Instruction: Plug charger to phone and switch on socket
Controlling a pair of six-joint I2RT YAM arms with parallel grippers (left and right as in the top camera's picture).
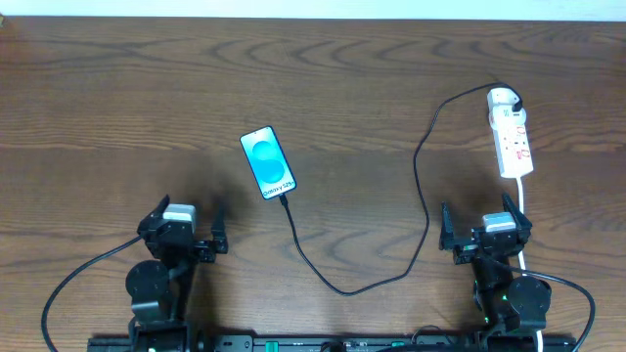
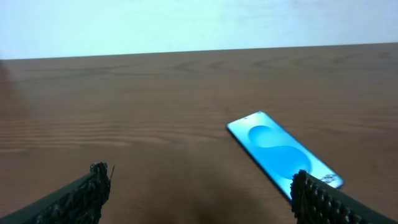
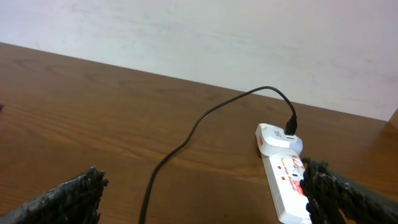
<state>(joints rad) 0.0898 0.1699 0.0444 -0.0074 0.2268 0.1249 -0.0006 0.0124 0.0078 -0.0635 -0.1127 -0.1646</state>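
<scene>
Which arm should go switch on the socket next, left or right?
Right. The right gripper sits close to the socket, which shows in its wrist view; the left gripper is across the table, nearer the phone. Both are open and empty.

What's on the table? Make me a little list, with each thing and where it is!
phone: flat on the table, blue screen lit, left of middle
charger: black cable looping from the phone's near end to the socket's far end
socket: white strip on the right, far side; switch state too small to tell
left gripper: open, empty, near edge, apart from the phone
right gripper: open, empty, just short of the socket
</scene>
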